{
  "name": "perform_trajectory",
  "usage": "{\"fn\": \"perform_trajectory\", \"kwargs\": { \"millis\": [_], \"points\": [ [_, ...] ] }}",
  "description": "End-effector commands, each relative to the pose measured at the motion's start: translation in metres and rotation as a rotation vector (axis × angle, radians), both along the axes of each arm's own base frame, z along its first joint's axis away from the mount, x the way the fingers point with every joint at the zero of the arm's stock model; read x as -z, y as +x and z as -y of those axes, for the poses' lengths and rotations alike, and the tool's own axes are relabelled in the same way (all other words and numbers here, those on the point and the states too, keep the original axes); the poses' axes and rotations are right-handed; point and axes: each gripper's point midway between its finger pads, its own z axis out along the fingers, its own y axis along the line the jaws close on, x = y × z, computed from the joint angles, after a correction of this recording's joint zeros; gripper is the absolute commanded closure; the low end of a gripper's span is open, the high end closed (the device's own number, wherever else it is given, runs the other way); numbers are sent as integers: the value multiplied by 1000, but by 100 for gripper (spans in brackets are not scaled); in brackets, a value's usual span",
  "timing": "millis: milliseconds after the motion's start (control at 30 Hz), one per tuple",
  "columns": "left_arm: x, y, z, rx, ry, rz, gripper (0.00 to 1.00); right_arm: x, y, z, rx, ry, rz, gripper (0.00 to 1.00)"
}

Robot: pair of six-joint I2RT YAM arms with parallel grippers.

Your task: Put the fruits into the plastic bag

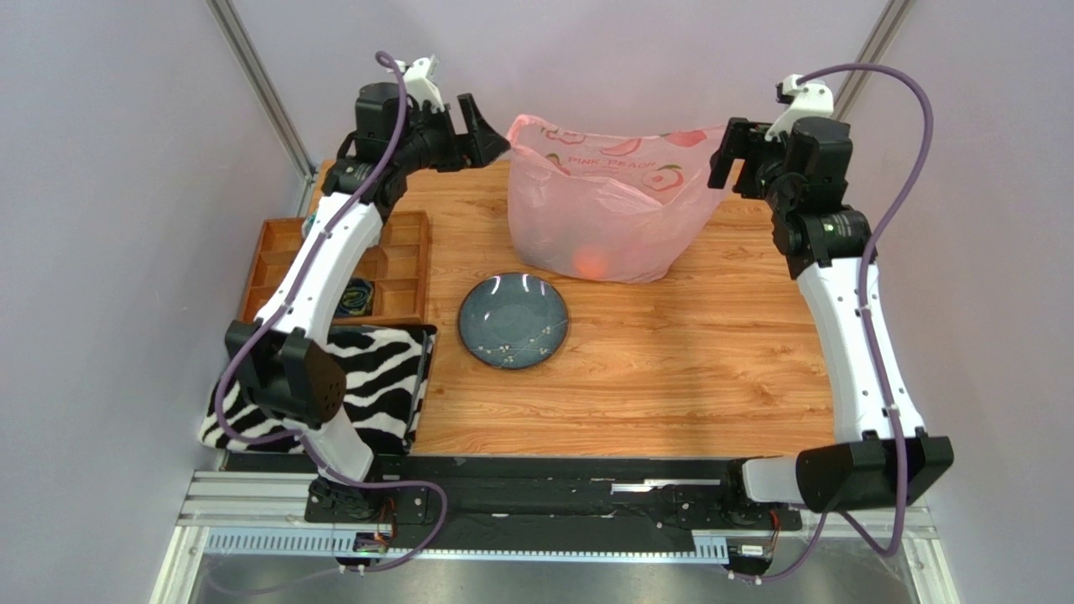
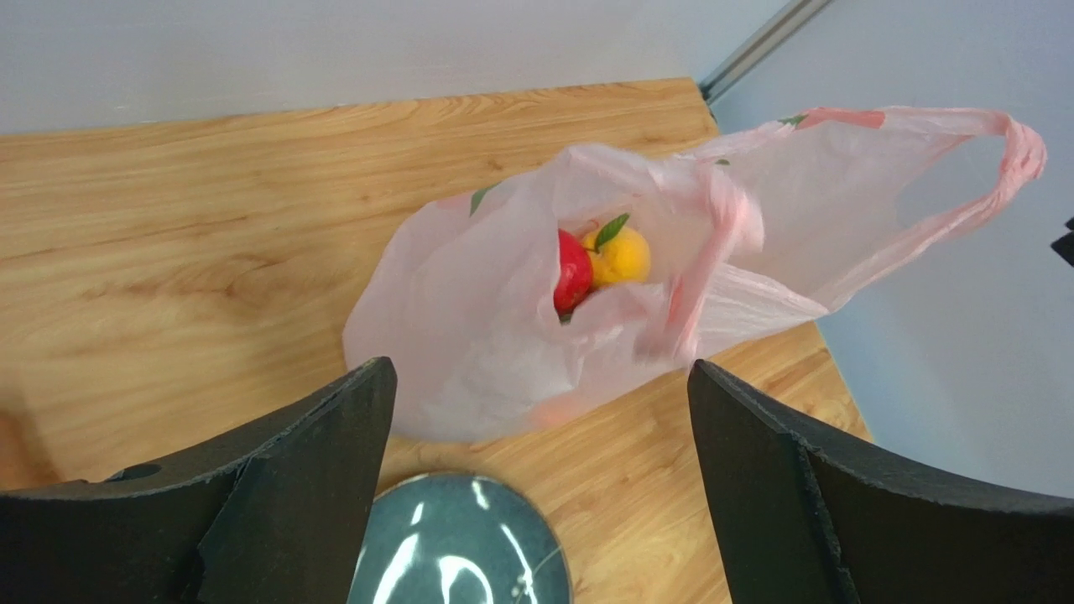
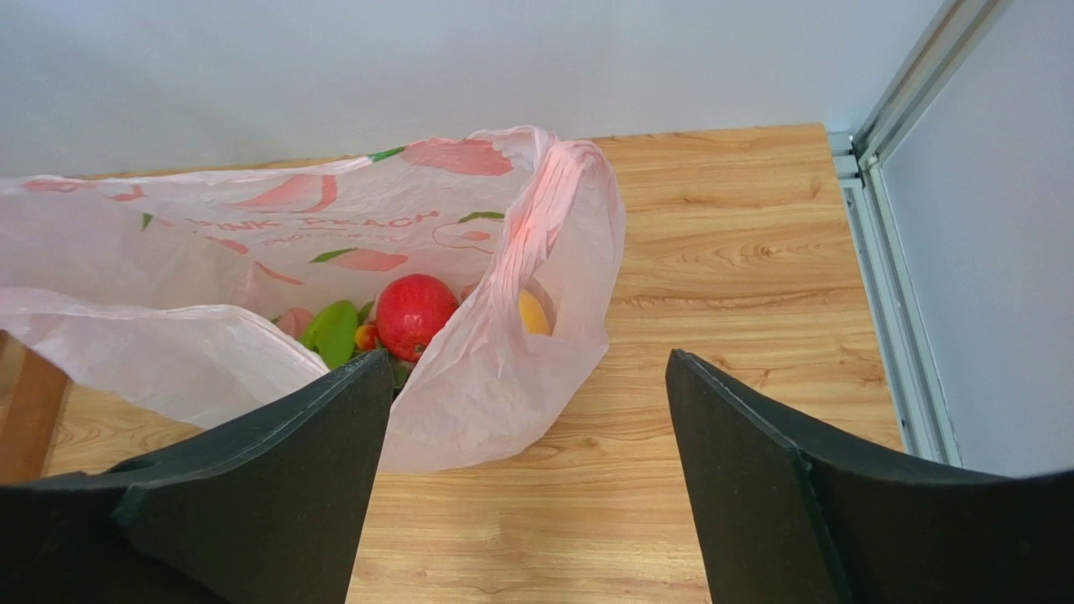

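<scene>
Thin translucent pink plastic bag (image 1: 605, 208) with red peach prints stands far-middle on the wooden table (image 1: 681, 365), between left gripper (image 1: 483, 130) and right gripper (image 1: 726, 161). Both jaws are spread wide and empty, with the bag ahead of them, ungripped. The fruits are inside the bag.
- Top view: only an orange blur through the film.
- Left wrist: round red apple (image 2: 571, 271) and yellow-orange peach (image 2: 620, 256) in the bag's mouth.
- Right wrist adds a green oval fruit (image 3: 333, 331).

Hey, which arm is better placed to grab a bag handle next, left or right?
Probably right: the right end effector, open, faces the plastic bag's handle loop close ahead; from the left end effector, also open, the bag looks farther off.
</scene>
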Motion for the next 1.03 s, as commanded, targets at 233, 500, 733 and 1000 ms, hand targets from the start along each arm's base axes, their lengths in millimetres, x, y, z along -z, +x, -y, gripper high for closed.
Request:
{"fn": "perform_trajectory", "kwargs": {
  "millis": [233, 500, 733, 1000],
  "points": [
    [-48, -106, -97, -370, 87, 222, 4, -17, -69, -12, -74, 92, 228, 15],
    [-2, -171, -133, -472, 121, 184, 3, 31, -110, -5, -36, 121, 231, 17],
    [19, -198, -148, -523, 131, 114, 2, 66, -125, 4, 17, 127, 186, 17],
    [16, -205, -148, -510, 134, 131, 2, 69, -125, 4, 24, 131, 180, 17]
  ]
}}
